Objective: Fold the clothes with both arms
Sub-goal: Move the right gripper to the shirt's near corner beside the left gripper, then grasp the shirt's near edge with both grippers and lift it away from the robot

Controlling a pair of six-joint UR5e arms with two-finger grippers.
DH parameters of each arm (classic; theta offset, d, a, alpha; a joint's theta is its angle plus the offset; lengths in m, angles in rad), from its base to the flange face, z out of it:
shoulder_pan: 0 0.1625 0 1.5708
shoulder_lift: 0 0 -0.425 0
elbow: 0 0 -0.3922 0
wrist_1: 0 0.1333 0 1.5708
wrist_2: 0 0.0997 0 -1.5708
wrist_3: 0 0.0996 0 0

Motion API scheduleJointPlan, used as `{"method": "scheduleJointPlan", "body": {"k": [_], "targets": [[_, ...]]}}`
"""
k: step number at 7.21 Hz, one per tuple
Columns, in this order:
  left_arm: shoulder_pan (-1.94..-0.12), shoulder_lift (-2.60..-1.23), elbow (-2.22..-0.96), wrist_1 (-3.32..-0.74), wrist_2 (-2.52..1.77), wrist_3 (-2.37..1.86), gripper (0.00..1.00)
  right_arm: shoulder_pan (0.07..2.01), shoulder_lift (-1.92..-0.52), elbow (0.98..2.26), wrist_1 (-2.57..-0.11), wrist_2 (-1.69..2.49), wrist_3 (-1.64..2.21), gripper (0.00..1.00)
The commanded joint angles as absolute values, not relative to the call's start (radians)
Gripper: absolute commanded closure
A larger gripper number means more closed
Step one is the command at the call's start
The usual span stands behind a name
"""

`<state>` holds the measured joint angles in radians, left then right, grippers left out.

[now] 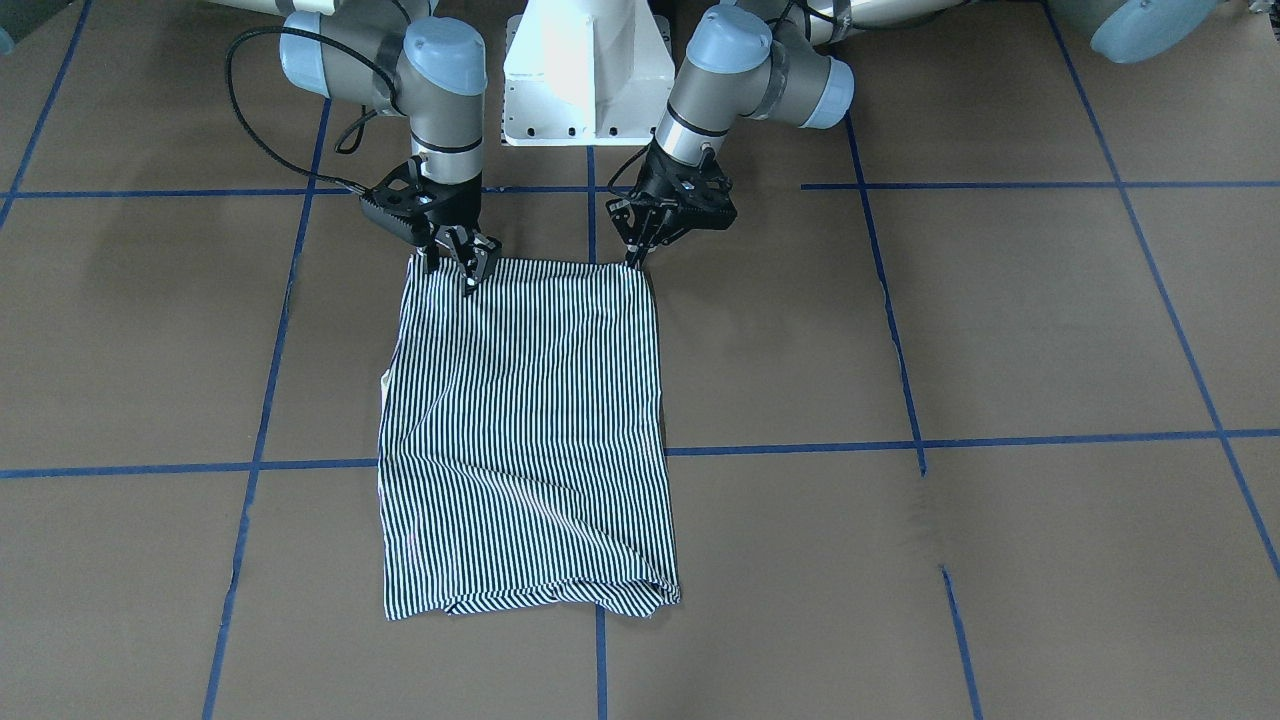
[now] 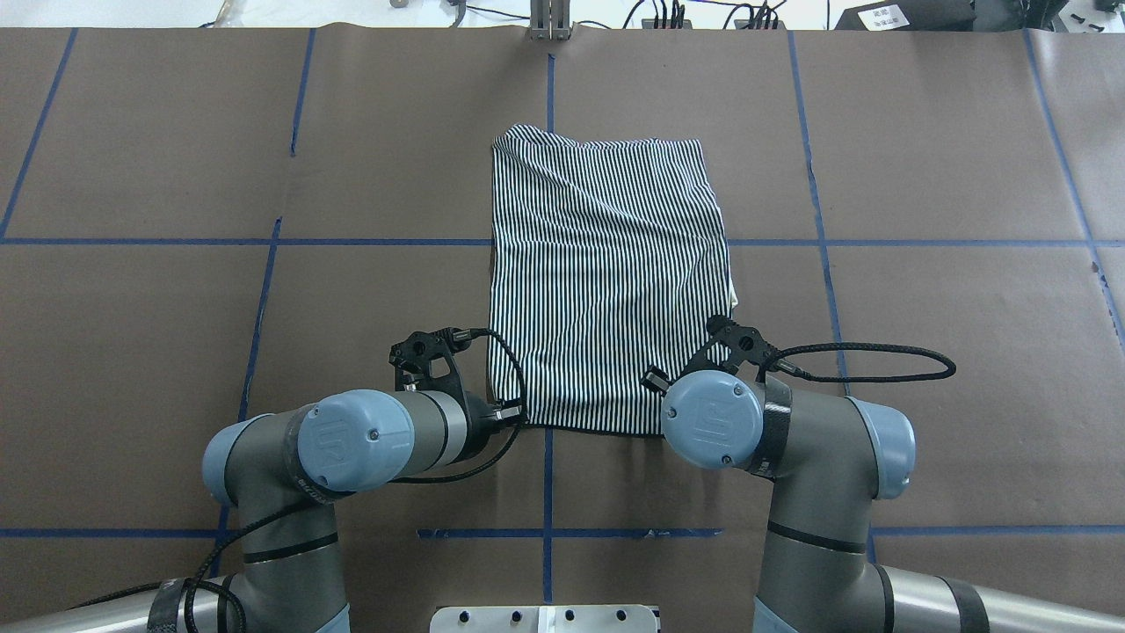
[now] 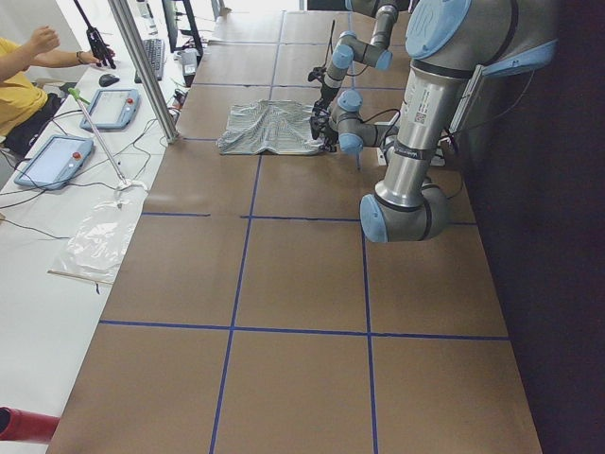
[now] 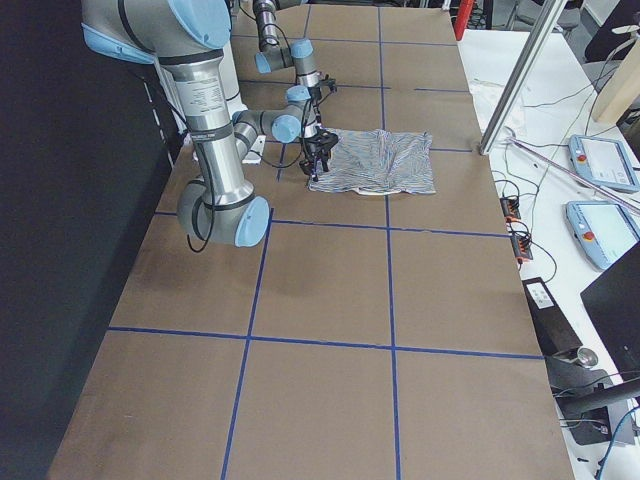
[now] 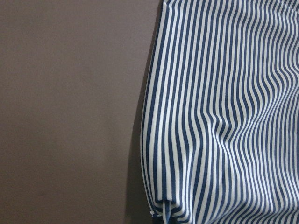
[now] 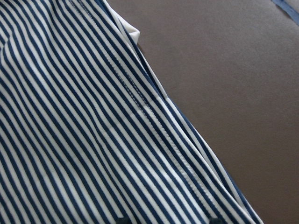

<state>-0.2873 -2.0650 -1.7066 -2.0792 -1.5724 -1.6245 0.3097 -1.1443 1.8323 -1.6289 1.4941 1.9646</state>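
The striped polo shirt lies flat on the brown table, folded into a long rectangle; it also shows in the overhead view. A bit of cream collar sticks out at one side. My left gripper is at the shirt's robot-side corner, its fingers together on the cloth edge. The left wrist view shows a small pinched fold there. My right gripper is over the other robot-side corner with its fingers apart, low over the cloth.
The white pedestal base stands just behind the shirt. Blue tape lines cross the table. A metal post, teach pendants and a seated person are at the far side bench.
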Motion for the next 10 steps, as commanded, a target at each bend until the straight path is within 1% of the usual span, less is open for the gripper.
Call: {"method": "scheduleJointPlan", "body": {"k": [1, 2, 3, 4, 8, 9, 10], "targets": [[-0.287, -2.065, -1.706, -2.083, -1.571, -1.624, 1.0, 0.308, -1.144, 1.824, -1.629, 1.494, 1.964, 0.35], [-0.287, -2.063, -1.706, -2.083, -1.571, -1.624, 1.0, 0.307, -1.144, 1.824, -1.629, 1.494, 1.963, 0.46], [-0.287, -2.063, -1.706, -2.082, -1.571, -1.624, 1.0, 0.307, -1.138, 1.822, -1.629, 1.491, 1.967, 0.82], [-0.287, -2.065, -1.707, -2.082, -1.571, -1.626, 1.0, 0.308, -1.138, 1.822, -1.628, 1.491, 1.968, 1.0], [-0.287, -2.065, -1.715, -2.08, -1.572, -1.623, 1.0, 0.31, -1.127, 1.828, -1.621, 1.483, 1.974, 1.0], [-0.296, -2.056, -1.765, -2.069, -1.578, -1.611, 1.0, 0.311, -1.127, 1.848, -1.62, 1.482, 1.976, 1.0], [-0.302, -2.028, -1.866, -2.025, -1.58, -1.553, 1.0, 0.313, -1.127, 1.915, -1.626, 1.485, 1.976, 1.0]]}}
